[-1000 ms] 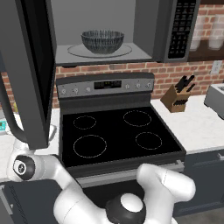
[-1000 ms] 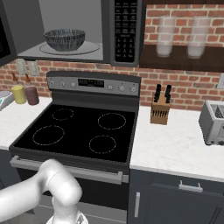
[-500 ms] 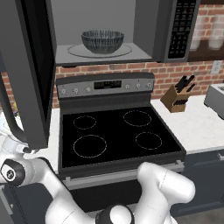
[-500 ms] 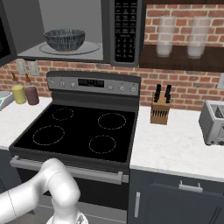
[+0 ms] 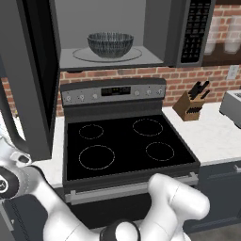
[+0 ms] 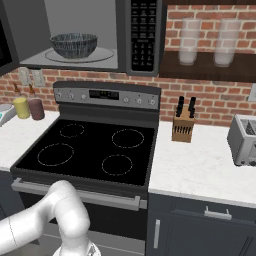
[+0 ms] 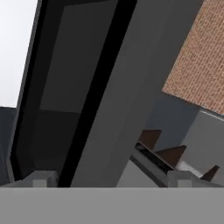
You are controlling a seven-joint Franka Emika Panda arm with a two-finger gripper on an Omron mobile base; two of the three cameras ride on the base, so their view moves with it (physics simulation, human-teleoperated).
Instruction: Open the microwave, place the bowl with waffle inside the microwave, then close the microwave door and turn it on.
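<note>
Red brick backs this kitchen, and everything I place below is told from the black stove (image 5: 126, 146), which sits in a white counter (image 6: 205, 170).

Directly above the stove hangs the microwave (image 6: 100, 35), its cavity open to the room. The bowl (image 5: 110, 44) stands inside on the glass turntable (image 5: 80, 55), roughly over the stove's rear burners. I cannot see into the bowl from these angles, so I cannot tell whether the waffle lies in it. The keypad (image 5: 194, 29) runs down the microwave's right end, above the stove's right rear corner.

The microwave door (image 5: 33, 70) is swung out wide, standing over the stove's left edge and reaching forward past it. In my hand view the door (image 7: 87, 96) rises close before me, a dark framed panel tilted across the picture, with brick showing beyond it to the right.

My gripper (image 7: 111, 180) has its two fingers spread wide apart, with nothing between them; the door's edge stands just ahead of them, and I cannot tell whether either fingertip touches it.

Right of the stove, a knife block (image 6: 183, 125) stands on the counter, and a toaster (image 6: 244, 140) further right. Left of the stove sit a yellow jar (image 6: 21, 107) and a dark red one (image 6: 36, 109).
</note>
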